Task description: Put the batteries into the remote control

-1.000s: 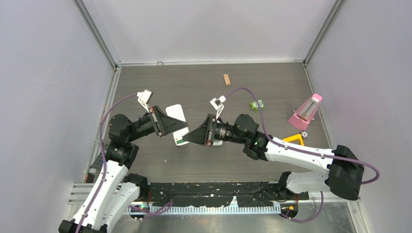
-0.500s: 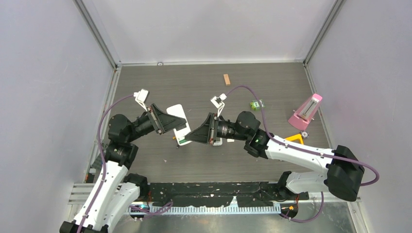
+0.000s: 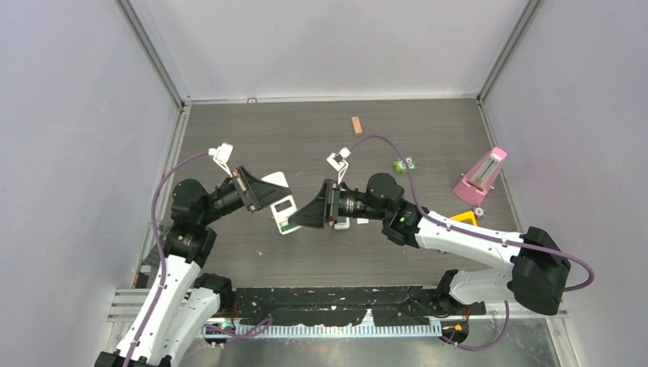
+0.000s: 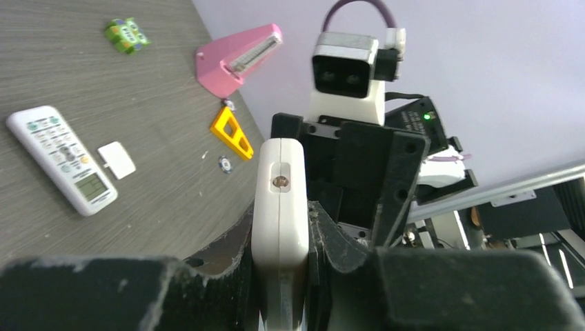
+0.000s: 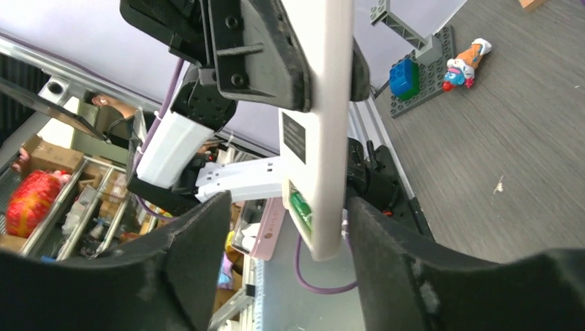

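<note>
Dark wood-grain table below, left gripper clamped on remote held in air, its long axis pointing at right gripper, whose jaws stand apart, straddling the open-bay end without touching.

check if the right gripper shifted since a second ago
No, the right gripper stayed in about the same place in the top view.

White-and-black left arm reaching up and rightward, its black two-finger left gripper clamped on a slim white remote control, matching right arm stretched leftward, black right gripper opposite, jaws parted
</note>
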You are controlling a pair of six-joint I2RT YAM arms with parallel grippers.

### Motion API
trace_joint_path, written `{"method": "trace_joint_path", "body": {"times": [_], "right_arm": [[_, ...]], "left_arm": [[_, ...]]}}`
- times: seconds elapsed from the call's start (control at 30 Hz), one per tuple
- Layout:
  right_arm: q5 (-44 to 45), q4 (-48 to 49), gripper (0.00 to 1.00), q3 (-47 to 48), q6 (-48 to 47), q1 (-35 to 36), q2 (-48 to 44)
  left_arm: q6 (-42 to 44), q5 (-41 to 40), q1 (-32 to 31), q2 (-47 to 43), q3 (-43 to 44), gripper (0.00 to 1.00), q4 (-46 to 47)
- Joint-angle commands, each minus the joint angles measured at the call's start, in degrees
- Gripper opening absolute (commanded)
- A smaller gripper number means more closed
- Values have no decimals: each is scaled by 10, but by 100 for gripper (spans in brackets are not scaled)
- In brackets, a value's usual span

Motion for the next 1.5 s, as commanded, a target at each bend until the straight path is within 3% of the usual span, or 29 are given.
{"method": "trace_joint_path", "body": {"times": [0.0,0.07,0.23,0.4,0.47,0.63,0.73,0.87,1.13,1.23,1.47], "right_arm": [[29,-2,76,23,-20,-5,-18],[50,-24,82,16,-38,-7,-33],[125,-117,83,5,-104,-11,-66],[230,-220,69,36,-162,-5,-18],[294,-272,63,77,-170,11,29],[442,-386,60,199,-124,57,186],[473,-458,59,294,-72,78,287],[473,-528,45,383,-7,91,384],[514,-597,42,467,48,114,482],[523,-639,35,501,67,114,513],[552,-670,36,527,85,116,542]], "left_arm": [[84,-26,14,-11,37,0,-82],[136,-54,21,-12,71,0,-158],[281,-216,24,-12,184,0,-376],[321,-323,24,-23,230,0,-459],[320,-355,24,-31,233,0,-470],[313,-418,23,-47,244,0,-487],[305,-453,24,-61,242,0,-489],[303,-484,24,-82,239,0,-489],[305,-478,24,-99,235,0,-492],[306,-476,23,-109,228,0,-488],[305,-490,24,-131,215,0,-481]]}}
